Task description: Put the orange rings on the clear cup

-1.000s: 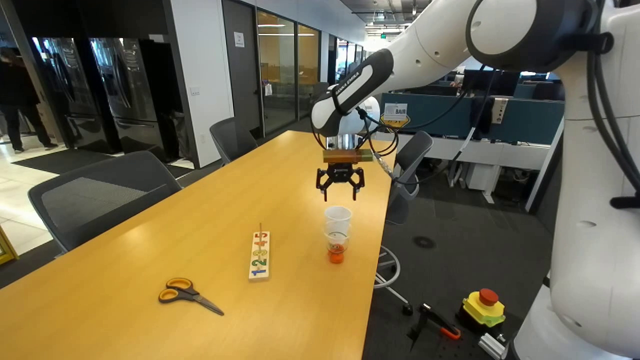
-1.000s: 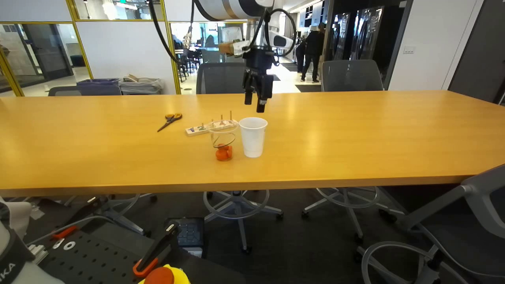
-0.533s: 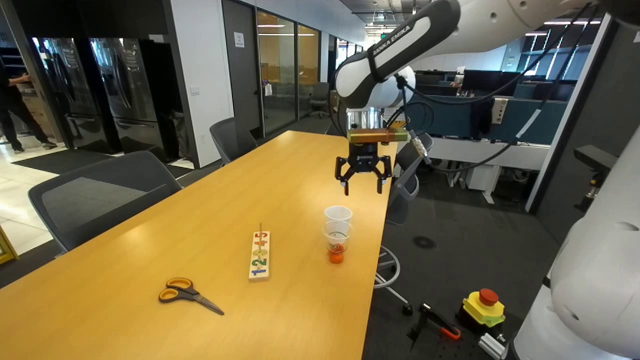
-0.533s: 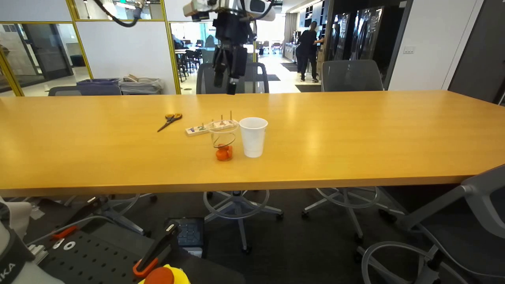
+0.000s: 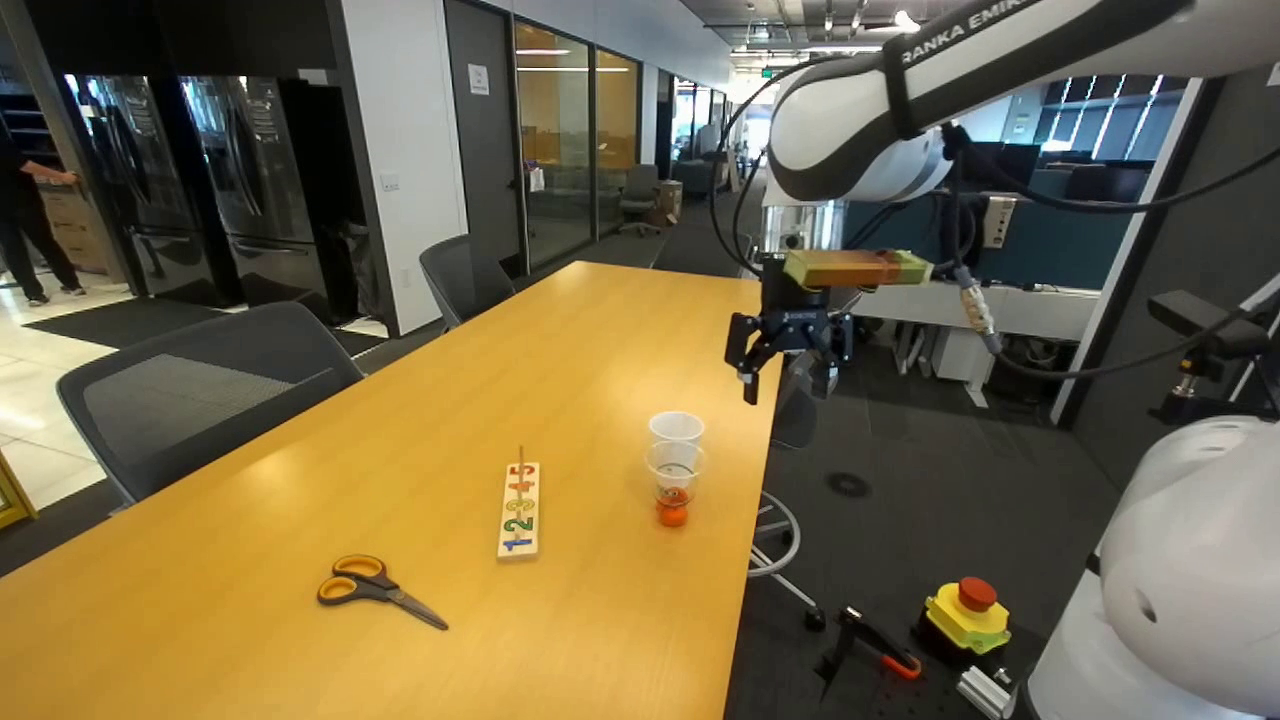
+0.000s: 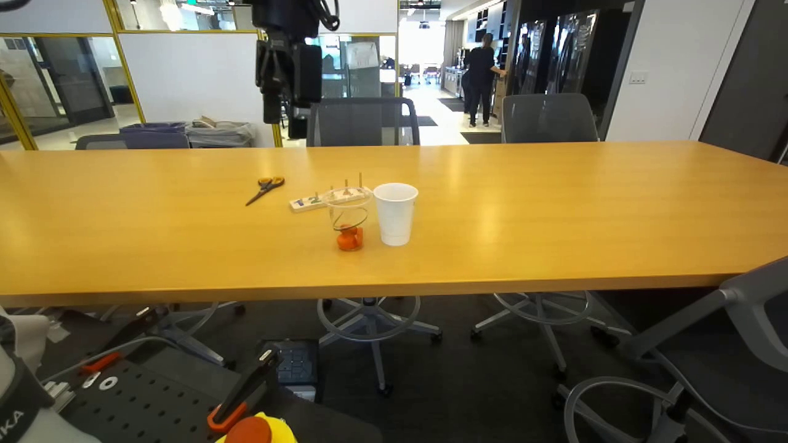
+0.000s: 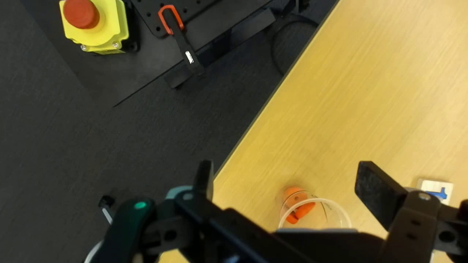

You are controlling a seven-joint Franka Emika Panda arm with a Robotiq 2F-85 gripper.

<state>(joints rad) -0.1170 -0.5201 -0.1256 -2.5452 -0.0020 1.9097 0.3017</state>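
Scissors (image 5: 388, 590) to the left, rings (image 6: 349, 239) to the right

On the surface (image 6: 554, 203), a peg board (image 5: 518, 512) lies between scissors and rings in both exterior views. In an exterior view, the cup (image 6: 348, 215) holding the rings stands before the peg board's right part, a second cup (image 6: 395, 215) just right of it. The gripper (image 5: 787, 387) hangs higher up, apart from them all.

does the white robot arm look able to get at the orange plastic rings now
Probably, from above: the clear round plastic cup walls in the rings, but its top is open, and the black two-fingered tool hangs open and empty.
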